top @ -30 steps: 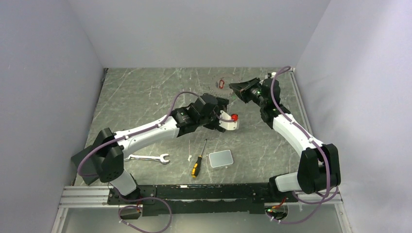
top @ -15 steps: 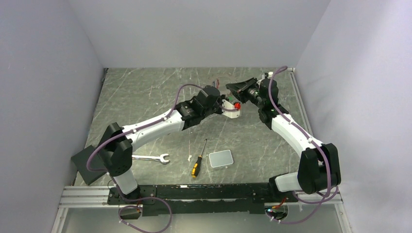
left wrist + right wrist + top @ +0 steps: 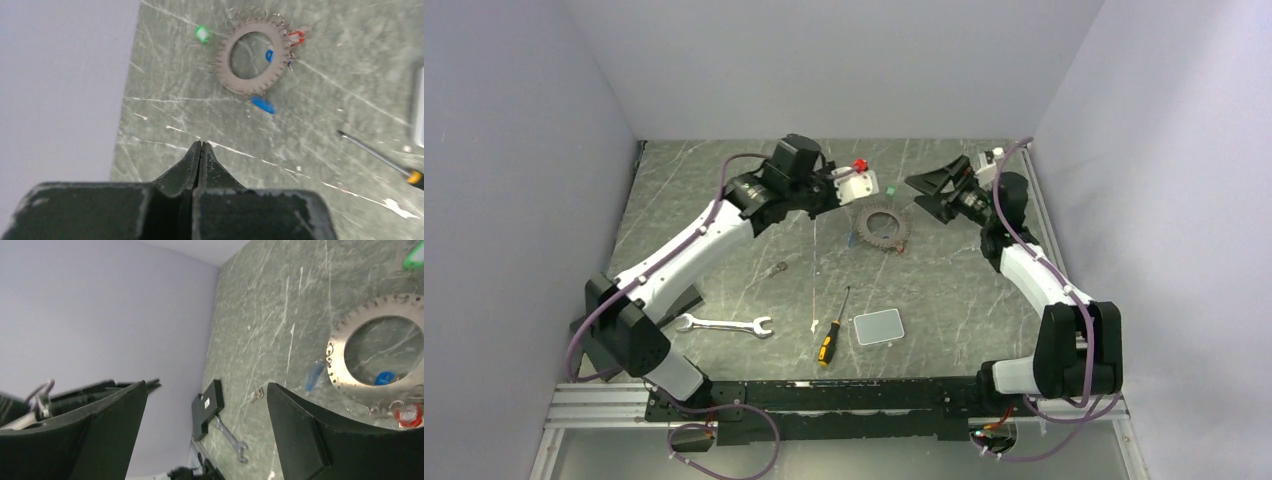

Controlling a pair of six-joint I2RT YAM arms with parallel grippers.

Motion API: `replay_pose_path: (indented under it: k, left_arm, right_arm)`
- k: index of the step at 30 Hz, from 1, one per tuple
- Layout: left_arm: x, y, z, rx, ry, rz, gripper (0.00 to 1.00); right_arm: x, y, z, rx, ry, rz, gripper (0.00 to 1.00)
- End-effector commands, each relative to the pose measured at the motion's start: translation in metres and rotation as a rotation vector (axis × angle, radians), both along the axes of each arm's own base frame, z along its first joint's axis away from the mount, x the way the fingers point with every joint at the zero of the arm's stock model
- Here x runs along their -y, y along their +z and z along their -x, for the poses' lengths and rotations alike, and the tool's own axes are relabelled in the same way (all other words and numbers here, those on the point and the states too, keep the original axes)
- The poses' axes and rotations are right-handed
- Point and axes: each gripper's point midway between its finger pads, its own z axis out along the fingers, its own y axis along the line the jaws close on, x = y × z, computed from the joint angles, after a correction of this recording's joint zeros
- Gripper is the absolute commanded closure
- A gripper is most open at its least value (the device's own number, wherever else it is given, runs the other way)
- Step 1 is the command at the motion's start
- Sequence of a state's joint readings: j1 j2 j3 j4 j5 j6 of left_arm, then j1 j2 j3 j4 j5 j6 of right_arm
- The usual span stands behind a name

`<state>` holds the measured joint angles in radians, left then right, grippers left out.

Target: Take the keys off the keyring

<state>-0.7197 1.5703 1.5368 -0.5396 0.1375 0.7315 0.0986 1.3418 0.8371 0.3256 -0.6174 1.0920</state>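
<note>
The keyring (image 3: 882, 228) lies flat on the table between my two grippers, a toothed dark ring (image 3: 252, 62). Small keys cling to its rim, with a green tag (image 3: 202, 34), a red tag (image 3: 296, 36) and blue tags (image 3: 262, 105). My left gripper (image 3: 871, 190) hovers just behind the ring, shut with nothing visible between its fingertips (image 3: 201, 145). The right gripper (image 3: 919, 195) hangs to the ring's right, wide open and holding nothing (image 3: 207, 385). In the right wrist view the keyring (image 3: 345, 365) sits beyond the right finger (image 3: 300, 430).
Nearer the front lie a yellow-and-black screwdriver (image 3: 832, 335), a grey box (image 3: 879, 327) and a silver wrench (image 3: 724, 325). A small metal piece (image 3: 774, 270) rests left of centre. A black block (image 3: 207, 407) sits by the left wall. Walls enclose three sides.
The right gripper opened and drew back to the right. My left gripper shut and swung toward the back. The keyring now lies on the table between them.
</note>
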Motion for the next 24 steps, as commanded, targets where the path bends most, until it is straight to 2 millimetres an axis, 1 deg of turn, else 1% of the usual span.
replay_pose_path:
  k: [1, 2, 3, 5, 8, 9, 11, 12, 14, 16, 18, 19, 20, 22, 23, 24]
  left_arm:
    - [-0.005, 0.022, 0.047, -0.240, -0.076, 0.168, 1.00]
    - [-0.008, 0.022, 0.049, -0.267, -0.071, 0.183, 1.00]
    - [-0.010, 0.019, 0.052, -0.292, -0.068, 0.189, 1.00]
    - [-0.014, 0.007, 0.060, -0.360, -0.077, 0.186, 1.00]
    - [-0.022, -0.015, 0.060, -0.508, 0.003, 0.181, 0.79]
    - [-0.023, -0.017, 0.057, -0.559, 0.033, 0.189, 0.72]
    - [-0.026, -0.028, 0.054, -0.686, 0.066, 0.208, 0.61]
    - [-0.027, -0.030, 0.048, -0.733, 0.083, 0.235, 0.57]
    - [-0.029, -0.033, 0.033, -0.797, 0.125, 0.307, 0.50]
    - [-0.029, -0.036, 0.019, -0.834, 0.159, 0.380, 0.48]
    - [-0.031, -0.042, 0.005, -0.878, 0.197, 0.441, 0.46]
    - [-0.032, -0.045, 0.000, -0.906, 0.210, 0.470, 0.45]
    - [-0.034, -0.049, -0.006, -0.931, 0.228, 0.497, 0.44]
    - [-0.035, -0.056, -0.016, -0.985, 0.258, 0.552, 0.34]
    - [-0.037, -0.060, -0.022, -1.006, 0.278, 0.577, 0.31]
    - [-0.037, -0.064, -0.026, -1.034, 0.291, 0.603, 0.30]
  right_arm:
    - [0.017, 0.021, 0.030, 0.272, 0.215, -0.023, 0.08]
    - [0.023, 0.018, 0.029, 0.282, 0.220, -0.007, 0.08]
    - [0.026, 0.014, 0.028, 0.319, 0.234, 0.047, 0.08]
    - [0.030, 0.000, 0.026, 0.333, 0.256, 0.148, 0.07]
    - [0.036, -0.021, 0.020, 0.359, 0.265, 0.283, 0.09]
    - [0.039, -0.030, 0.017, 0.351, 0.274, 0.332, 0.11]
    - [0.044, -0.050, 0.005, 0.320, 0.288, 0.446, 0.14]
    - [0.047, -0.061, -0.002, 0.285, 0.292, 0.491, 0.17]
    - [0.052, -0.080, -0.018, 0.213, 0.281, 0.542, 0.19]
    - [0.052, -0.098, -0.030, 0.140, 0.287, 0.569, 0.23]
    - [0.053, -0.114, -0.043, 0.094, 0.286, 0.606, 0.24]
    - [0.043, -0.127, -0.046, 0.069, 0.312, 0.621, 0.24]
    - [0.040, -0.134, -0.050, 0.057, 0.323, 0.631, 0.24]
    - [0.036, -0.148, -0.057, 0.019, 0.341, 0.651, 0.24]
    - [0.035, -0.152, -0.061, 0.011, 0.348, 0.663, 0.24]
    - [0.037, -0.159, -0.065, -0.002, 0.355, 0.678, 0.24]
